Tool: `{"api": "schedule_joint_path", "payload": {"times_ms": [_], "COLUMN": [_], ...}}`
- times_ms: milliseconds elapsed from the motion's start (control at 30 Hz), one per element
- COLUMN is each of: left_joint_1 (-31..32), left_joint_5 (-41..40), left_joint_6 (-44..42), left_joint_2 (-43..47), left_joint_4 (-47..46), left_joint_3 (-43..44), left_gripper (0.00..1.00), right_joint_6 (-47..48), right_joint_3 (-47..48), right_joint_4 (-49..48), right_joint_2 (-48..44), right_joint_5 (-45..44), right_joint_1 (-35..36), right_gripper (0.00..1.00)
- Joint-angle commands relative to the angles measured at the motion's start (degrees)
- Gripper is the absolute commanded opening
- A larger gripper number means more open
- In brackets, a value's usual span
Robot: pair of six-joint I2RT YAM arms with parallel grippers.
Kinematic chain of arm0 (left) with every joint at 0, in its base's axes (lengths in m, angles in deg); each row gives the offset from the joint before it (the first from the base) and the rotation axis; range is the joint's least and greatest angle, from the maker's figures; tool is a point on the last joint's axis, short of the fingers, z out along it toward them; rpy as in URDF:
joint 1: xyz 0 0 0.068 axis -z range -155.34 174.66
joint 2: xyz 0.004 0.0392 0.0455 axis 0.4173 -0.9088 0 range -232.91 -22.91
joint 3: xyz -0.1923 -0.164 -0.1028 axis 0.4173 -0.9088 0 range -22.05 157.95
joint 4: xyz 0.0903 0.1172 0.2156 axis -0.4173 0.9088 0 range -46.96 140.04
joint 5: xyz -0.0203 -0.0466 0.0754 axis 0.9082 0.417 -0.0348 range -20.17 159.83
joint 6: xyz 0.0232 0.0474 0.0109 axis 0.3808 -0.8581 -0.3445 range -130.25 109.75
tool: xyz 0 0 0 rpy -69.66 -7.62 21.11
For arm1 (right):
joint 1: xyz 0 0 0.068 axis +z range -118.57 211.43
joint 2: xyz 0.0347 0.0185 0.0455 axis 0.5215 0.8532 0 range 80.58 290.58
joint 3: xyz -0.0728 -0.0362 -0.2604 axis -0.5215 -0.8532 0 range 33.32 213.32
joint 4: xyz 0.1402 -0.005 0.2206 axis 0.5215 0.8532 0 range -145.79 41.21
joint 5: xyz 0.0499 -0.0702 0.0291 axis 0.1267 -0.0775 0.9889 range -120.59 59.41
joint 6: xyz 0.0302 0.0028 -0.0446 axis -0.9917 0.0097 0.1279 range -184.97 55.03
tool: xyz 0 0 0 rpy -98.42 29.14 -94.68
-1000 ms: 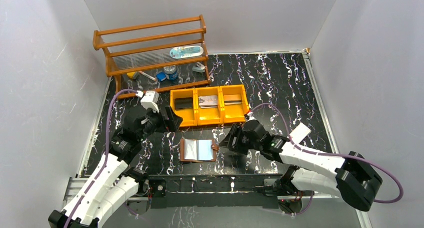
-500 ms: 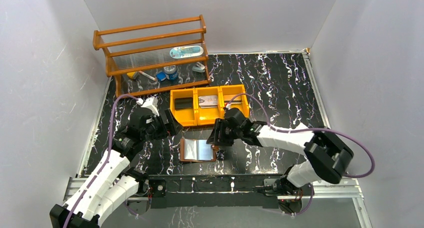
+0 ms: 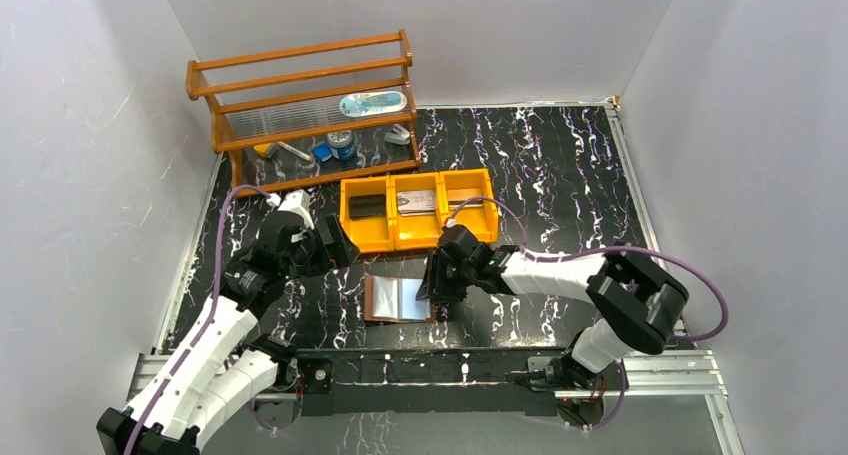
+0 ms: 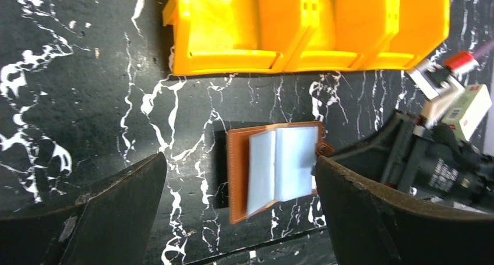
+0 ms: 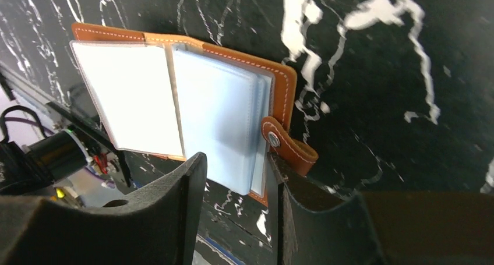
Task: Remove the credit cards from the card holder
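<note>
Card holder (image 3: 398, 299) lies spread open on the counter (image 3: 560, 165), low in the middle of the overhead frame, just below the orange tray (image 3: 420, 243). My right hand (image 3: 437, 285) is down at its right edge. My left hand (image 3: 340, 243) hangs off to the upper left, near the tray's left end and clear of the leather.

From the left wrist, the holder (image 4: 274, 170) sits centre frame with its pale sleeves fanned. That hand's two fingers are spread wide, one at each lower corner of the frame, and hold nothing.

From the right wrist, the fingers stand a little apart and unclamped, low in the frame. The lower edge of the sleeves (image 5: 218, 125) sits in the gap between them, and the snap tab (image 5: 288, 148) is just to the right.

I cannot tell the credit cards from the plastic. They are presumably tucked inside.

My read on handling:
- The holder is light and will likely slide or lift if I pull on a card alone.
- The sleeves look glossy, limp and slippery, while a card should be thin and stiff.
- I would pin the leather cover with the left hand.
- I would then pinch a card's exposed edge at the sleeve mouth, not the floppy sleeve itself.
</note>
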Motion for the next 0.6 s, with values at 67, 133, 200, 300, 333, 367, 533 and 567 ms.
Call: {"api": "schedule_joint_path", "payload": {"times_ms": [67,133,200,300,333,367,533,567], "left_joint_1": [-0.4,-0.3,-0.3,-0.3,-0.3,-0.3,-0.3,-0.3], "left_joint_5": [-8.4,-10.3,-12.0,-18.7,-21.0,-23.3,-30.7,-31.5], "left_joint_6": [-2.8,-5.1,-8.5,-8.1,-7.8,-7.4,-5.9,-6.2], "left_joint_2": [-2.0,-2.4,-2.9,-3.8,-4.1,-4.4,-5.3,-5.7], "left_joint_4": [4.8,5.2,5.6,8.3,9.3,10.1,13.3,13.9], "left_joint_3": [5.1,6.1,7.6,11.1,12.3,13.4,17.8,18.6], "left_gripper": [0.98,0.98,0.98,0.98,0.98,0.98,0.98,0.98], "right_joint_6": [0.1,2.4,5.1,8.6,10.9,13.1,24.7,26.8], "right_joint_3": [-1.3,-0.5,1.4,5.1,6.3,7.6,15.0,16.1], "right_joint_4": [6.5,6.7,8.7,15.9,17.8,19.3,26.2,26.5], "right_joint_2": [-10.6,-14.8,-19.6,-24.8,-26.2,-27.6,-30.2,-30.3], "right_joint_5": [-8.1,-9.8,-15.4,-29.1,-33.5,-37.7,-46.6,-45.5], "right_joint_1": [0.7,0.7,0.6,0.5,0.3,-0.2,-8.6,-11.6], "right_gripper": [0.53,0.56,0.63,0.76,0.81,0.88,0.98,0.98]}}
